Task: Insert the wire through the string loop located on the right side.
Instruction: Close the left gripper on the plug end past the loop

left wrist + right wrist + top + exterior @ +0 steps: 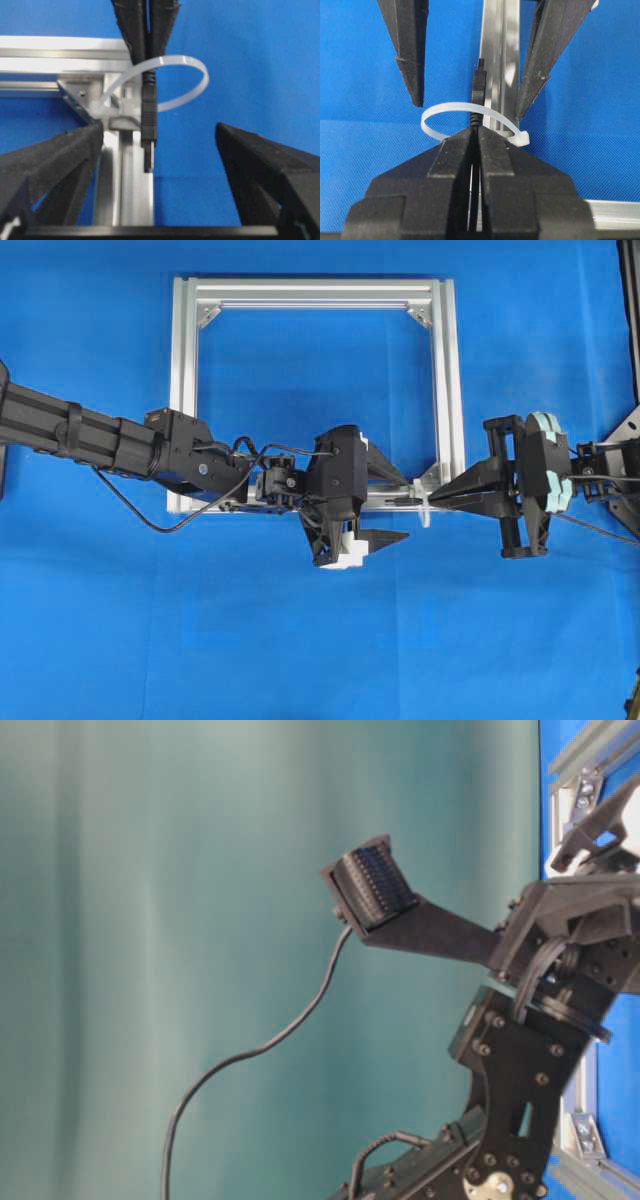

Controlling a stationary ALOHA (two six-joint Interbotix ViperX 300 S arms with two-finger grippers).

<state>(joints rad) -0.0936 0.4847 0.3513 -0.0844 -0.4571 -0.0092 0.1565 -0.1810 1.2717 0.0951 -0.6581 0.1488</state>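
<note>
Wire point(478, 95) plug poked through string loop point(440, 112), pinched by closed right gripper point(476, 131); left gripper point(159, 137) wide open, yet to pull through.

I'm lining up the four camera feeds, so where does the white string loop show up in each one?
Overhead: string loop, lower right frame corner.
Table-level: not visible.
Left wrist: upper centre, around the wire's plug.
Right wrist: centre, before the closed right end effector.
Shared landmark: aluminium frame.

Matte black arms point(100, 435), silver screws, looping black cables, tapered finger point(55, 160) pads; pale teal tape on right tool point(455, 498).
</note>
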